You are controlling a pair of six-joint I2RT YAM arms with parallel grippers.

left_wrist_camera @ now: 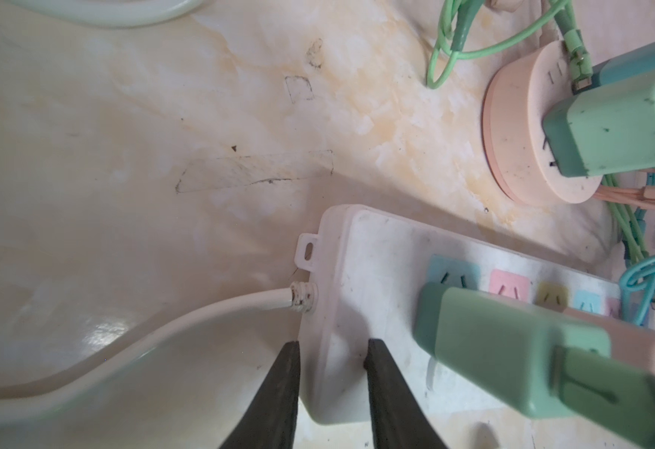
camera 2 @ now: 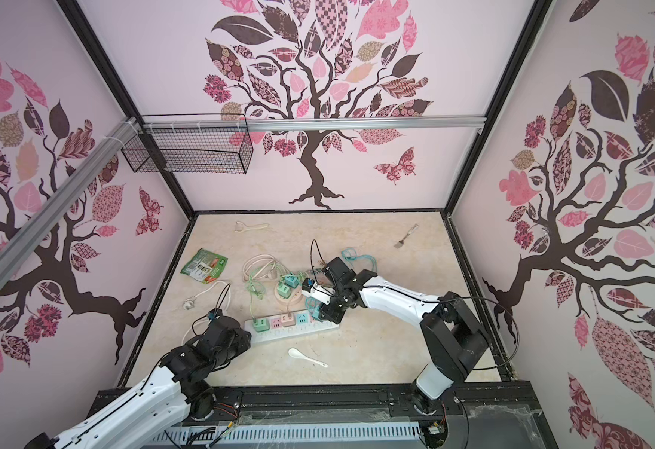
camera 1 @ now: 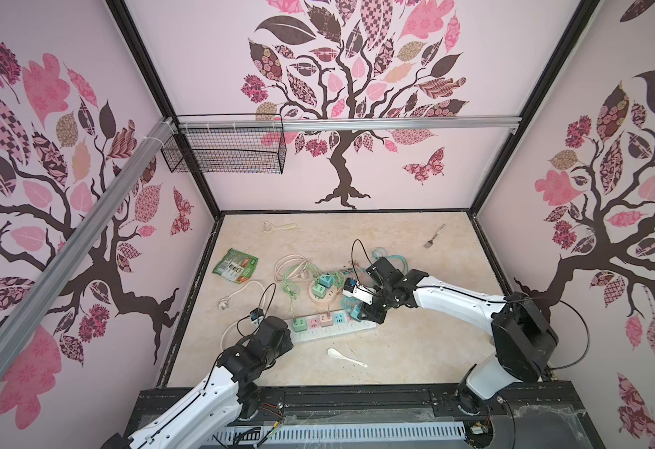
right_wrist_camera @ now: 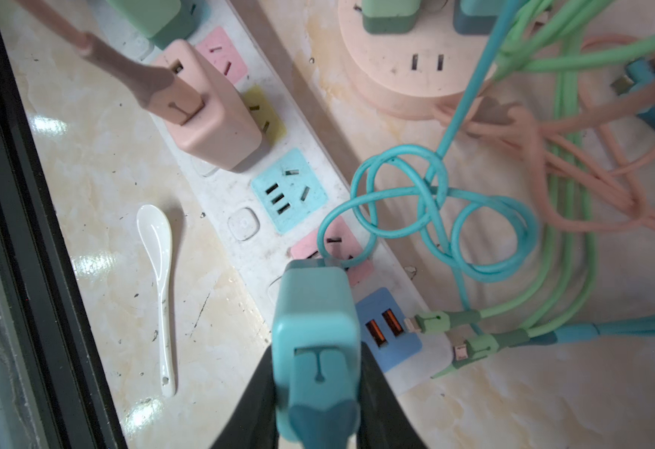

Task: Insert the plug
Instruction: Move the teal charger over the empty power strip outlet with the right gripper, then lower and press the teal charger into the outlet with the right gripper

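Observation:
My right gripper [right_wrist_camera: 318, 359] is shut on a teal plug block [right_wrist_camera: 314, 303]. It holds the block over the pink socket [right_wrist_camera: 337, 243] of the white power strip [right_wrist_camera: 248, 254], beside the blue USB panel [right_wrist_camera: 390, 330]. The prongs are hidden, and a teal cable loop [right_wrist_camera: 434, 217] lies across that socket. In both top views the plug [camera 1: 351, 307] [camera 2: 319, 311] sits at the strip's right end [camera 1: 333, 331] [camera 2: 292, 335]. My left gripper [left_wrist_camera: 331, 350] is open at a narrow gap, and the corner of the strip's cord end [left_wrist_camera: 376, 272] lies between its fingers.
A green charger [left_wrist_camera: 504, 350] and a pink charger [right_wrist_camera: 213, 128] are plugged into the strip. A round pink socket hub [camera 1: 320, 295] carries two more, amid tangled cables [right_wrist_camera: 559, 186]. A white spoon [camera 1: 345, 357] lies in front, and a green packet [camera 1: 236, 266], peeler [camera 1: 279, 226] and fork [camera 1: 434, 235] lie farther back.

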